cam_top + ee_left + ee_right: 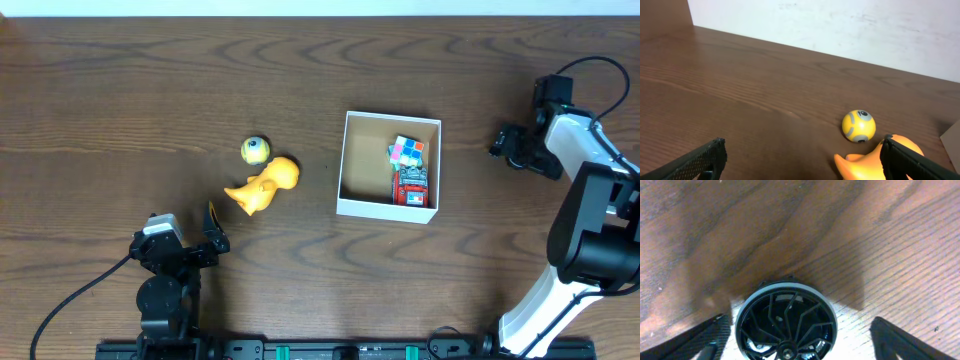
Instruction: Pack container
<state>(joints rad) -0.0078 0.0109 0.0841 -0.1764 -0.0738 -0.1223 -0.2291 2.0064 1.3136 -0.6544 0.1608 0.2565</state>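
**Hazards for two loose toys and a spoked disc during packing**

Container (pixel 385 211) sits right of centre on the table (pixel 120 100), open side up. A multicoloured cube (pixel 406 150) and a red toy (pixel 412 187) already lie in its right half.

The left gripper (pixel 802 142) is released, with its fingers spread wide and well above the board. It is aimed toward a yellow ball (pixel 858 125) and an orange duck-shaped toy (pixel 265 185), which lie close together, well left of the container.

The right gripper (pixel 800 321) is likewise released. Its fingers stand on either side of a black spoked disc (pixel 785 315), well right of the container, with no contact visible. What the disc is cannot be told.

- **Ball:** being round, it would probably roll away at a glancing touch.
- **Duck:** closing on either toy could nudge its neighbour, and the duck's curved body may slip from a pinch.
- **Disc:** it fills much of the span between the fingers, so an off-centre closure would likely push it rather than hold it.
- **Container:** the cardboard looks light, so a knock on a wall could shift it.

The surface is dark brown wood grain, smooth and bare between the objects. A pale wall (pixel 840 25) rises behind the far edge, and a black rail (pixel 350 350) and a cable (pixel 80 295) mark the near side. Nothing more of the room shows.
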